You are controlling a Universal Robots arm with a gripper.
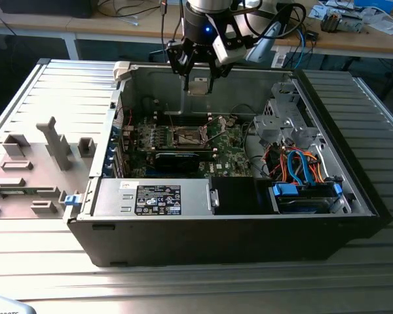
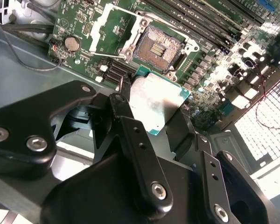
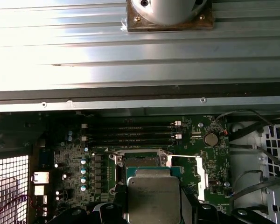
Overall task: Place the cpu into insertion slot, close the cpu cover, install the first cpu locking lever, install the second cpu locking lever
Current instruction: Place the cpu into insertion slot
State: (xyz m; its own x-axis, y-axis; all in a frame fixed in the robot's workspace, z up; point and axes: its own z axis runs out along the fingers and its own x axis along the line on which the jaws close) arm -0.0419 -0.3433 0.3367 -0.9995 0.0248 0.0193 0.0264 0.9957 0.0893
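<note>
My gripper [image 1: 200, 84] hangs over the open computer case, shut on the cpu [image 1: 200, 86], a flat square chip with a silvery top. In both wrist views the cpu [image 2: 154, 105] [image 3: 151, 198] sits between the black fingers [image 2: 130, 135], held above the green board and apart from it. The insertion slot [image 2: 158, 46] lies below and just beyond the chip, its dark centre bare. From the exterior view the slot [image 1: 187, 136] is in the middle of the board. The cpu cover [image 2: 100, 23] is swung open beside the slot, also seen as a pale frame [image 3: 201, 175].
A silvery box with a black label [image 1: 157, 198] fills the case's near side. A metal drive cage [image 1: 285, 124] and orange and blue cables [image 1: 301, 167] crowd the exterior view's right. Long memory slots [image 3: 130, 133] run beside the socket. The case wall [image 1: 249, 82] stands behind the gripper.
</note>
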